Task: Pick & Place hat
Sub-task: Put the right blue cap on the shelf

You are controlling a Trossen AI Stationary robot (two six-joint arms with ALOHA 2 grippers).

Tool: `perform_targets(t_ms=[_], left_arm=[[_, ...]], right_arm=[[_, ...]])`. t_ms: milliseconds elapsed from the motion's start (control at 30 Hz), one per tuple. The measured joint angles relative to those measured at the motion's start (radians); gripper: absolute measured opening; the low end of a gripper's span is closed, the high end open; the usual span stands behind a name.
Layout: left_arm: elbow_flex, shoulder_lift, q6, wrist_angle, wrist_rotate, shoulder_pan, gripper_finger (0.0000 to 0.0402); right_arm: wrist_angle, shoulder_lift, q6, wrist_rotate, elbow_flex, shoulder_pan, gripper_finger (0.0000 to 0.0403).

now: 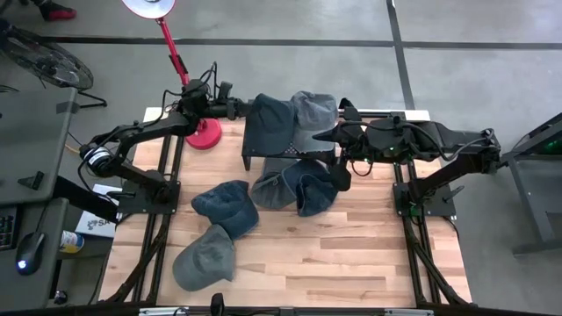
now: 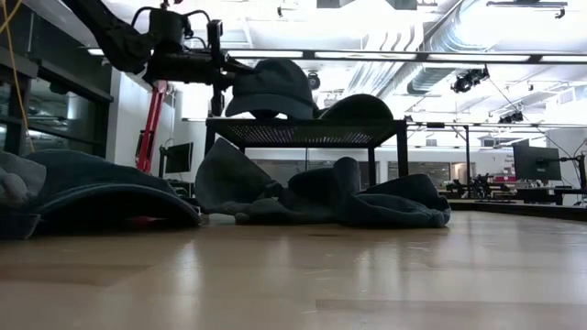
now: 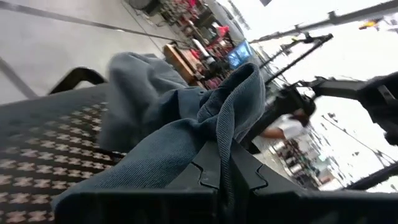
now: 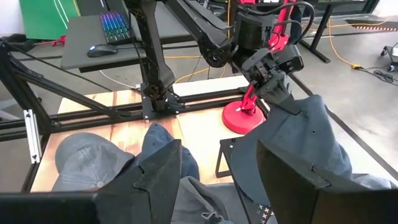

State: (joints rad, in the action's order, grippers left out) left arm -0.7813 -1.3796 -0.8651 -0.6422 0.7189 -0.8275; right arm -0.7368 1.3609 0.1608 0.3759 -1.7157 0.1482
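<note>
Apparently mid-placement, the left gripper [image 1: 239, 109], top centre, pinches a hat [image 1: 270, 123] over the rack [image 1: 250, 156] for release; the right gripper [image 1: 318, 136] waits open beside it.

Hats [image 1: 294, 186] crowd the rack's [image 1: 255, 158] front; nearer tabletop [image 1: 351, 263] seems open only to the right.

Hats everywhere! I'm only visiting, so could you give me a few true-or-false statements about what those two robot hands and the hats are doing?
1. The left hand grips a hat on the black rack. True.
2. The right hand clamps a hat. False: it is open, holding nothing.
3. Two hats rest on the rack. True: a second hat lies beside the gripped one.
4. The red lamp stands on the rack. False: it stands on the wooden table.
</note>
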Motion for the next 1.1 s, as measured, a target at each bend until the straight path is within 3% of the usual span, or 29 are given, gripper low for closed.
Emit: perform_targets(t_ms=[767,867,1100], left_arm=[[0.000,0.000,0.188,0.152,-0.080,-0.010,0.0006],[0.000,0.000,0.188,0.143,-0.082,-0.010,0.0032],[-0.020,0.001,0.189,0.136,-0.038,-0.010,0.0142]], right_arm=[[-0.020,0.000,0.018,0.015,0.000,0.000,0.0200],[-0.035,0.000,0.029,0.015,0.000,0.000,0.0200],[-0.064,0.000,0.048,0.014,0.000,0.000,0.0200]])
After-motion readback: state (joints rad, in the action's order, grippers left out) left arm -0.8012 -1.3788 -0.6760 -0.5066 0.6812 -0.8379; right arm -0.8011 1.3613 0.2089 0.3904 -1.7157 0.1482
